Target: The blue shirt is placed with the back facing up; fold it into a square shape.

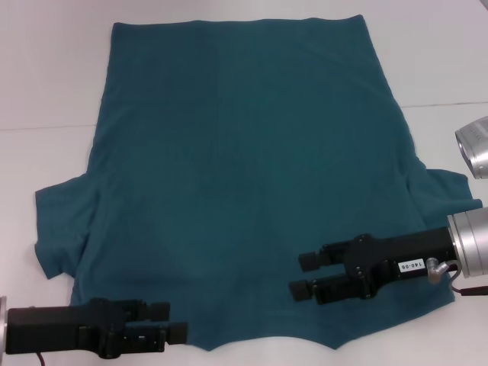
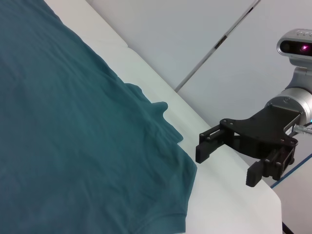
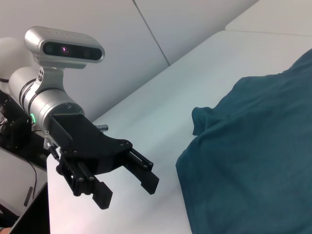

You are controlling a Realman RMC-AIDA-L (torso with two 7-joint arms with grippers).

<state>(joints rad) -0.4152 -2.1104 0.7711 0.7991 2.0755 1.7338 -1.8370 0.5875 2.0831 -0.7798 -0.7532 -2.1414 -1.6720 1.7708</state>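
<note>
two grippers hover over the near end of the blue shirt (image 1: 244, 183), which lies spread flat, plain side up, on the white table (image 1: 46, 76), both short sleeves out to the sides. the left gripper (image 1: 171, 320) hangs above the shirt's near left corner, fingers parted and empty. the right gripper (image 1: 303, 274) hangs above the shirt's near right part, fingers likewise spread, holding nothing.

A plain white table (image 1: 46, 69) carries the blue shirt (image 1: 244, 175), spread flat, plain side up.
</note>
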